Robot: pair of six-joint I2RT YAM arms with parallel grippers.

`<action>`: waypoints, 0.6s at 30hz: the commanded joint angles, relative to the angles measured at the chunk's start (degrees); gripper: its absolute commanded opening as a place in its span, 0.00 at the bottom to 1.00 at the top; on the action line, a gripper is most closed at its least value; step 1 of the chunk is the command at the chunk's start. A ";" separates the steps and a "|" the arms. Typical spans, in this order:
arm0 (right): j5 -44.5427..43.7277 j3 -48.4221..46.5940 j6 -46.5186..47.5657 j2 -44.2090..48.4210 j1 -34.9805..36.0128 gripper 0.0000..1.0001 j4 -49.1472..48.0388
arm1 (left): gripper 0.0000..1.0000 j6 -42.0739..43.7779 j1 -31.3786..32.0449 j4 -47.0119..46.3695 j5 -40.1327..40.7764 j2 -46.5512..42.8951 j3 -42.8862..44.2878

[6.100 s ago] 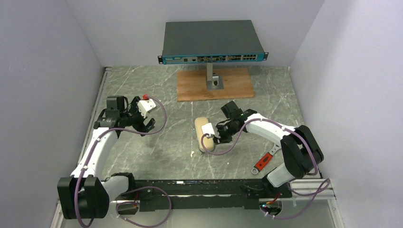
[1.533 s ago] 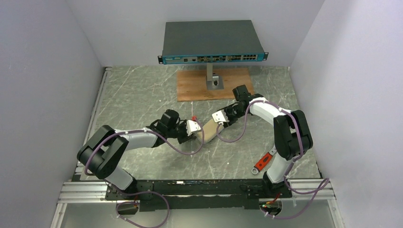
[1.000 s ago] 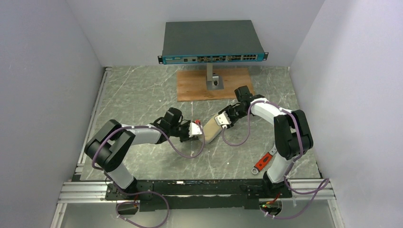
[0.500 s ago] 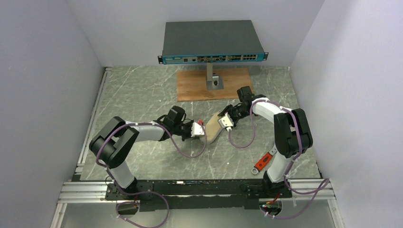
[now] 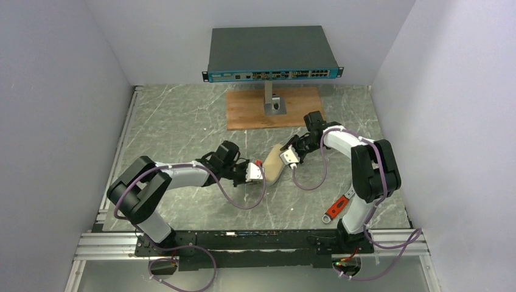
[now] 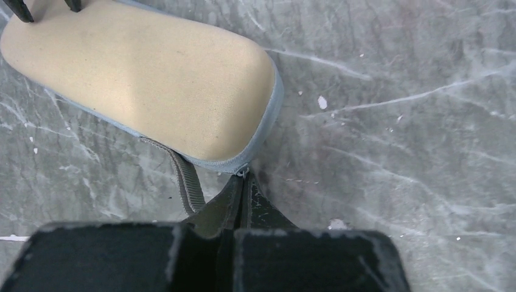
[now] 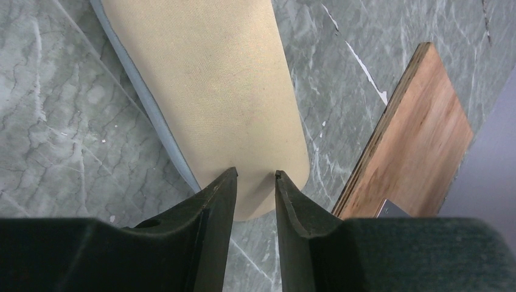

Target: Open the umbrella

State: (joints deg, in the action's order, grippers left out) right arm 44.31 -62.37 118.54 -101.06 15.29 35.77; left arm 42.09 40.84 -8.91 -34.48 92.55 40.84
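Observation:
No umbrella shows in any view. A cream oval clamshell case with a grey zipper edge lies on the marble table between my grippers. It shows in the left wrist view and the right wrist view. My left gripper is at the case's near end, and its jaws are shut on the small zipper pull at the seam. A grey strap hangs beside them. My right gripper is open a little, and its two tips rest on the top of the case's far end.
A wooden board with a metal stand lies behind the case, and it shows in the right wrist view. A network switch sits raised at the back. A red-handled tool lies by the right arm's base. White walls close in on three sides.

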 commanded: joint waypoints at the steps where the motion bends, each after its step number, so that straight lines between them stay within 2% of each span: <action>1: -10.10 5.60 -1.75 -1.20 -0.53 0.33 2.13 | 0.00 -5.51 2.52 -1.26 -0.55 -3.15 -2.75; 6: -9.15 5.07 -6.03 0.67 -0.45 0.32 5.82 | 0.00 -14.51 2.18 -3.62 2.18 -1.64 -1.55; 9: -6.84 2.93 -4.60 1.74 -1.29 0.37 16.81 | 0.00 -21.59 -2.80 -3.40 -0.19 -0.31 0.73; 11: -5.08 0.74 -1.72 2.31 -2.05 0.45 25.35 | 0.00 -23.51 -5.81 -1.70 -0.50 0.55 2.80; 14: -2.42 -1.59 1.47 3.91 -2.04 0.68 33.30 | 0.00 -22.57 -9.07 1.10 -2.07 1.77 5.62; 16: -0.23 -2.55 1.12 5.15 -1.66 0.78 33.81 | 0.00 -19.98 -10.21 2.91 -3.63 2.68 7.43; 18: 1.88 -4.25 -1.01 5.46 -1.09 0.82 31.95 | 0.00 -17.02 -10.42 4.75 -4.64 3.36 8.86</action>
State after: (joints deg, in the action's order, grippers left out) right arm 40.29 -62.06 117.60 -98.45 13.28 60.27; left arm 22.79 30.83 -7.18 -33.89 95.20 45.43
